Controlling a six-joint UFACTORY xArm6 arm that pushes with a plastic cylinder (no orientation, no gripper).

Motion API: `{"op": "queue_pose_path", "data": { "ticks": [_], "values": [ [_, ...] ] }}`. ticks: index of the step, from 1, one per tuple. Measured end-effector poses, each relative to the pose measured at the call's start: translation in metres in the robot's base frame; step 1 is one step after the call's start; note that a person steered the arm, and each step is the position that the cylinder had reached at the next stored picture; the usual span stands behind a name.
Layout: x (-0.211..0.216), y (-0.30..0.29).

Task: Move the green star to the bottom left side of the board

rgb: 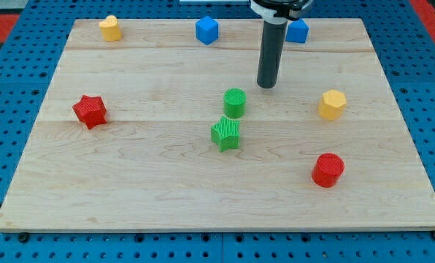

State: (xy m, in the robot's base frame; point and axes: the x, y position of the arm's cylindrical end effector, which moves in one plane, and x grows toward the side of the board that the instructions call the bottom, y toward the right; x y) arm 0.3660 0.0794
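- My tip (266, 85) – bare rod end, no jaws, holding nothing – sits up and to the view's right of the green cylinder (234, 102), apart from it.
- Green star (225, 134) near board centre, just below the green cylinder, almost touching.
- Red star (90, 110) at the view's left; red cylinder (328, 169) lower right.
- Yellow hexagonal block (333, 104) at right; second yellow block (110, 28) top left.
- Two blue blocks along the top – blue cube (207, 30), the other blue block (298, 31) partly behind the rod.
- Wooden board (130, 190) on blue pegboard (13, 44).
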Motion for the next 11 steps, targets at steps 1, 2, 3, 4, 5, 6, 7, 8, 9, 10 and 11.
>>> {"op": "queue_pose_path", "data": {
  "ticks": [1,2,3,4,5,6,7,8,9,10,11],
  "values": [
    [0.000,0.000],
    [0.023,0.003],
    [0.049,0.003],
    [0.071,-0.005],
    [0.099,-0.049],
    [0.127,-0.072],
    [0.153,-0.113],
    [0.130,-0.132],
    [0.091,-0.134],
    [0.094,-0.186],
    [0.120,-0.222]
  ]
}}
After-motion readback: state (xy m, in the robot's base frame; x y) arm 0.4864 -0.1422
